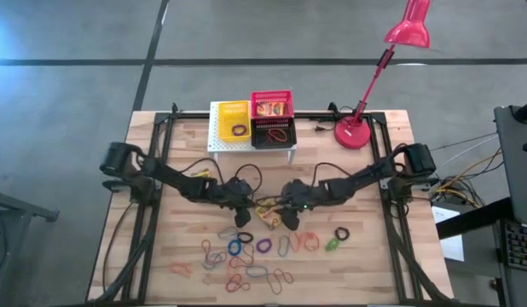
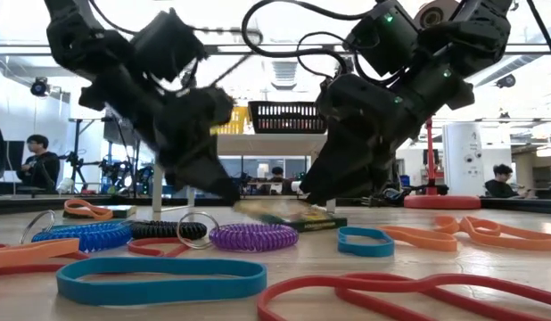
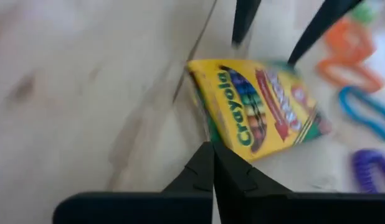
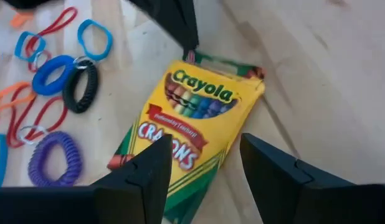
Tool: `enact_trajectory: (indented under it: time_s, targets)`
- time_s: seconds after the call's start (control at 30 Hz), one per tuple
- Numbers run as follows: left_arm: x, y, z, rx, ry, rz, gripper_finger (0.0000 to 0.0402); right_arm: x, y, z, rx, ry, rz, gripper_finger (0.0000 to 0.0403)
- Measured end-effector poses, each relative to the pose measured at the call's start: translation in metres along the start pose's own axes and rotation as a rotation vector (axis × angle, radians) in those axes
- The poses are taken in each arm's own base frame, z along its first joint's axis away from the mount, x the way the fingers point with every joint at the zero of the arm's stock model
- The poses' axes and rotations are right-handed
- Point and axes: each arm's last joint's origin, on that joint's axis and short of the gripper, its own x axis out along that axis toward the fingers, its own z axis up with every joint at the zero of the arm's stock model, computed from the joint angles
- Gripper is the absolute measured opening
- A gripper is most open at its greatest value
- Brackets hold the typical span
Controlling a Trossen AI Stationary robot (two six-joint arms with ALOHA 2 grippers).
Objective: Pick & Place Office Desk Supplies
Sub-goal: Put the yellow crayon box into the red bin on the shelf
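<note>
The left gripper (image 3: 212,163) is seen with its fingers pressed together, nothing between them, its tip just beside one end of a crayon box (image 3: 258,109) that lies flat on the bench (image 3: 74,93). The right gripper (image 4: 202,165) is held wide at the opposite end of the same box (image 4: 192,127), one finger to each side of that end; whether the fingers touch the box cannot be told. "Crayola" is read on the yellow face of the box, with "CRAYONS" below a red band under it and green along the edges. In the high view the box (image 1: 267,207) is found near the middle of the bench, between the two grippers. Loose elastic loops (image 1: 246,260) in red, orange, blue, purple, green and black are scattered on the near half of the bench, among them a purple coiled loop (image 2: 253,236) and a blue band (image 2: 160,277). Yellow, red and black baskets (image 1: 253,119) are set at the far edge, a red lamp (image 1: 356,132) beside them.
</note>
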Motion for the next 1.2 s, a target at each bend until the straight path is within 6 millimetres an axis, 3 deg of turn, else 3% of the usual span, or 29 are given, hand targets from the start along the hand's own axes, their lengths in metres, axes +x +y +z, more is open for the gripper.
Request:
enact_trajectory:
  time_s: [0.37,0.63,0.8,1.07,1.2]
  targets:
    - [-0.041,-0.012,0.026,0.126,-0.116,-0.068,0.0001,0.000,0.000,0.000,-0.040,-0.013,-0.025,0.0185]
    - [-0.048,-0.015,0.027,0.150,-0.116,-0.088,0.0001,0.000,0.000,0.000,-0.057,0.012,0.017,0.0185]
    - [-0.038,-0.011,0.017,0.080,-0.046,-0.063,0.0015,0.000,-0.001,0.001,0.015,0.024,0.034,0.0185]
    - [-0.003,-0.002,0.000,0.067,0.029,0.038,0.0088,0.000,0.001,0.004,0.019,-0.004,0.019,0.0185]
    - [0.010,0.005,-0.006,0.036,0.059,0.103,0.0096,-0.003,0.005,0.007,0.016,-0.021,0.035,0.0185]
